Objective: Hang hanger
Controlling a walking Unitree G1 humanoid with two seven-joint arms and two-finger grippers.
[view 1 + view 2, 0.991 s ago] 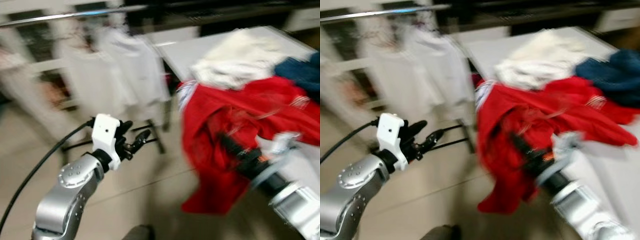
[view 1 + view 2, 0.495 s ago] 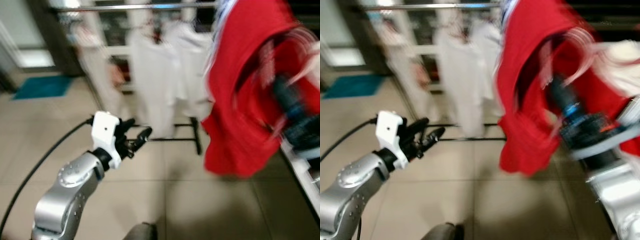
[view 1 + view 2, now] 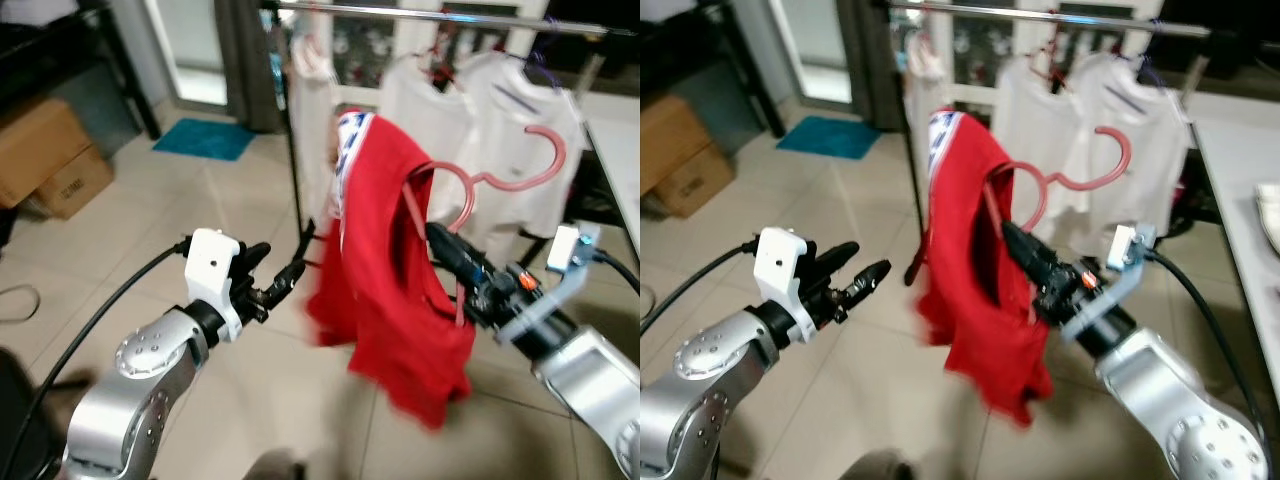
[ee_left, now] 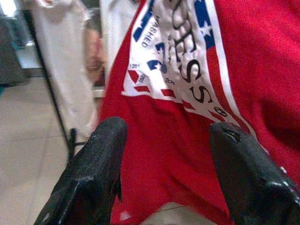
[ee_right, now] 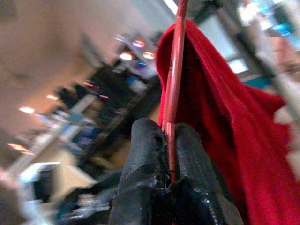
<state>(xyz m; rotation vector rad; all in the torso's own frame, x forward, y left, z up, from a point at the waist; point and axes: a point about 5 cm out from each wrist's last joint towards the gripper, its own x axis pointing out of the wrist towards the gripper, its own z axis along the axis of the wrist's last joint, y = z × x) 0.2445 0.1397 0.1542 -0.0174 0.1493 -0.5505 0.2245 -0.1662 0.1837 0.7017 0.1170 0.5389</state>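
A pink hanger carries a red shirt with a white printed patch; its hook curls up below the clothes rail. My right gripper is shut on the hanger's thin bar, which runs between the fingers in the right wrist view. My left gripper is held out at the left, open and holding nothing, just short of the shirt's edge. In the left wrist view its two fingers frame the red shirt.
White shirts hang on the rail behind. The rack's black upright stands just left of the red shirt. Cardboard boxes and a teal mat lie on the tiled floor at left. A white table edge is at right.
The camera has swung left from the table to the clothes rack. My right gripper has carried the hanger with the red shirt off the table pile and holds it up before the rail.
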